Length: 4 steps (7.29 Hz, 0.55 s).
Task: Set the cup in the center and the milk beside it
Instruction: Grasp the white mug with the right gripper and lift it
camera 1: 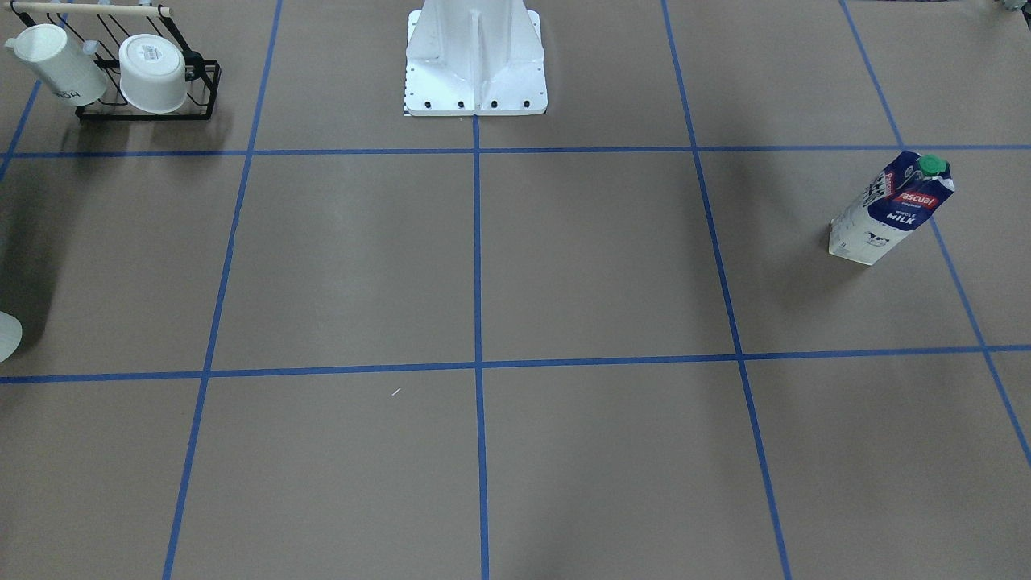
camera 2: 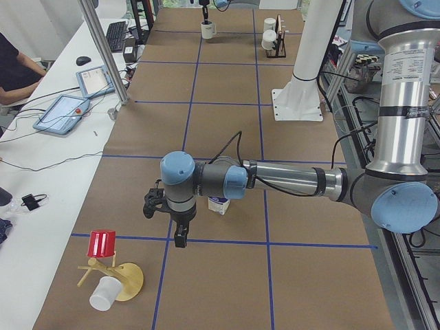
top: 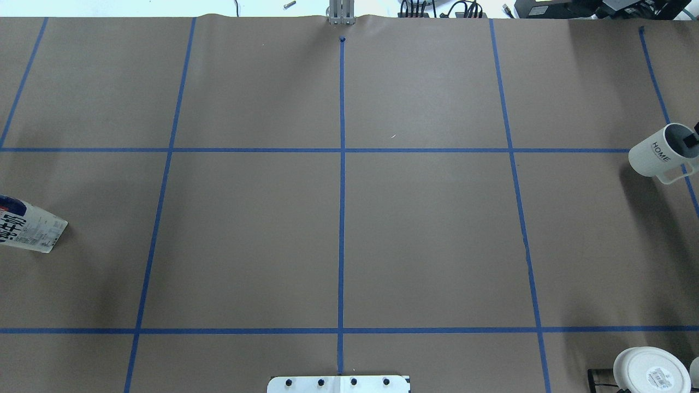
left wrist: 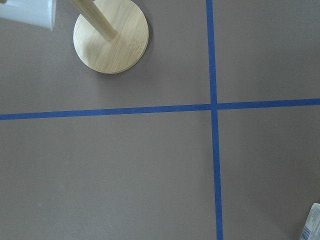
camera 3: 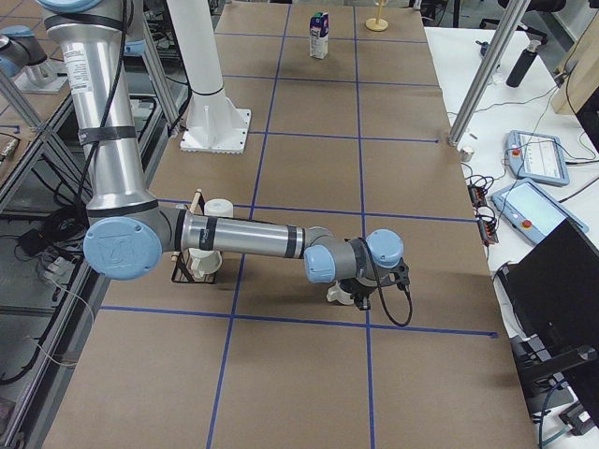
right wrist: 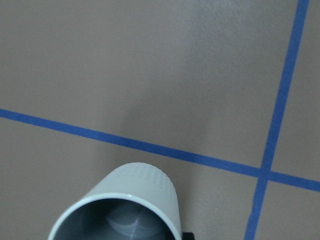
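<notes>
The cup (top: 655, 155) is a small white mug with a loop handle and a grey inside. My right gripper holds it at the right edge of the overhead view, where "HOME" shows on its side. It fills the bottom of the right wrist view (right wrist: 125, 205). My right gripper (camera 3: 360, 295) is at the cup's rim, with one black finger (top: 691, 141) over its opening; it is shut on the rim. The milk (camera 1: 890, 209) stands upright far on my left side. My left gripper (camera 2: 180, 237) hangs just past it, fingers down, state unclear. The centre crossing (camera 1: 478, 365) is bare.
A black wire rack (camera 1: 201, 89) beside the base holds a taller lettered mug (camera 1: 56, 64) and a wide labelled cup (camera 1: 153, 72). A wooden mug tree (camera 2: 127, 282) with a red cup (camera 2: 103, 244) and a white cup (camera 2: 104, 294) stands beyond the milk.
</notes>
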Each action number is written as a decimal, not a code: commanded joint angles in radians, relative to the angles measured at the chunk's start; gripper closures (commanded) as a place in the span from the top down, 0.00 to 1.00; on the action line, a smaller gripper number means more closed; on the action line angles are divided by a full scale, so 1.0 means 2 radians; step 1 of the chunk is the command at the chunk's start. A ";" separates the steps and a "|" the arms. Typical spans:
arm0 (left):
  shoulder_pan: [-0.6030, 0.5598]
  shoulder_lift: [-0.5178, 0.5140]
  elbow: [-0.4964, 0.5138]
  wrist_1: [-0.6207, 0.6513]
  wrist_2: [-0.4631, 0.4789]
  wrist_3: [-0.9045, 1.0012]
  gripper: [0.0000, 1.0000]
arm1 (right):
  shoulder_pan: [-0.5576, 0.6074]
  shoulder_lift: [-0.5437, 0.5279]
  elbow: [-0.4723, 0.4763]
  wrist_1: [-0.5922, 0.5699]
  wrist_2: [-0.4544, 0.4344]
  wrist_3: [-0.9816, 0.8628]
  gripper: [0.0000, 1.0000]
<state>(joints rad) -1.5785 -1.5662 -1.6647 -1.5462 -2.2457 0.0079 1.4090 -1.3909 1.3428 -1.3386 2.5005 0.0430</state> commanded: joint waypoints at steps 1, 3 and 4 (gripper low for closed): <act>0.000 0.000 0.004 0.000 0.000 0.000 0.99 | 0.002 0.078 0.010 -0.061 0.013 0.004 0.00; 0.000 0.000 0.004 -0.018 0.000 0.000 0.99 | -0.044 0.179 0.010 -0.117 -0.001 0.037 0.00; 0.000 0.000 0.008 -0.018 0.000 0.000 0.99 | -0.084 0.221 0.011 -0.114 -0.020 0.130 0.00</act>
<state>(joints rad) -1.5784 -1.5662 -1.6558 -1.5727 -2.2457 0.0081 1.3239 -1.0591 1.3634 -1.5481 2.4966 0.1403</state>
